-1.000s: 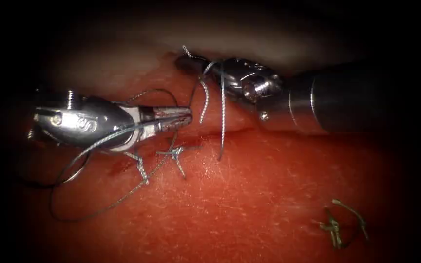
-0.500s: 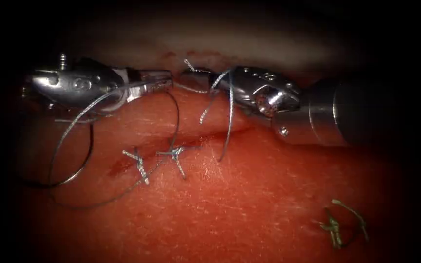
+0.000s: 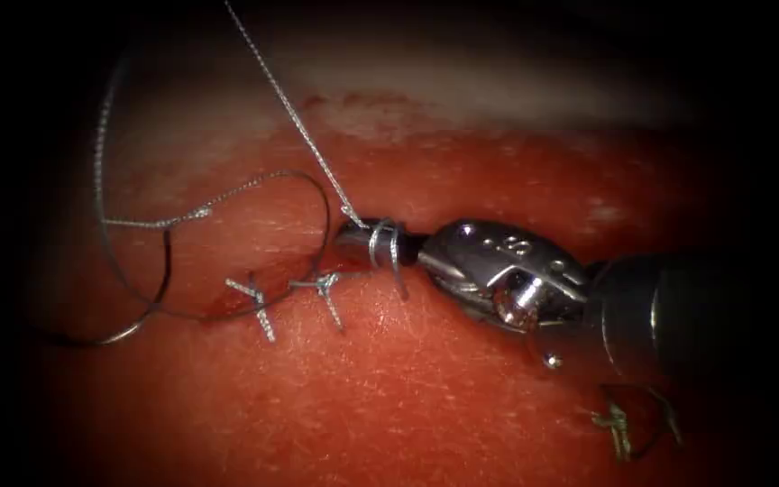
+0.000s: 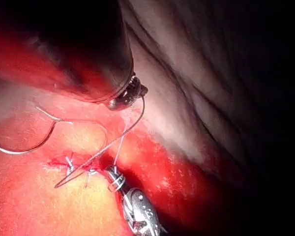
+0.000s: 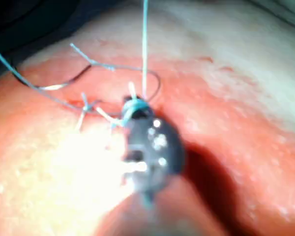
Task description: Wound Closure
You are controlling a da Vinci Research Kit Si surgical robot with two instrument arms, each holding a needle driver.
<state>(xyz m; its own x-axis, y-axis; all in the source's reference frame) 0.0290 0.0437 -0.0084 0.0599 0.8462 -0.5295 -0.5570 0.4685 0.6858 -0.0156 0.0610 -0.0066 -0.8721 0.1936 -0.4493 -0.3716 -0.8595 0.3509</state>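
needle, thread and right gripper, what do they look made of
Needle: thin polished metal, likely steel, by its dark smooth glint; it lies free on the tissue.
Thread: pale braided fibre, twisted texture.
Right gripper: bright metal with highlights, thread looped round it.

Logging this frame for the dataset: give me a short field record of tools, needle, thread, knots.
right tool: at the cut, thread looped round its jaws
left tool: raised above tissue, taut thread runs up to it
needle: lying free on tissue, left end of cut, held by neither tool
knots: two tied stitches across the cut
cut ends: on tissue, lower right
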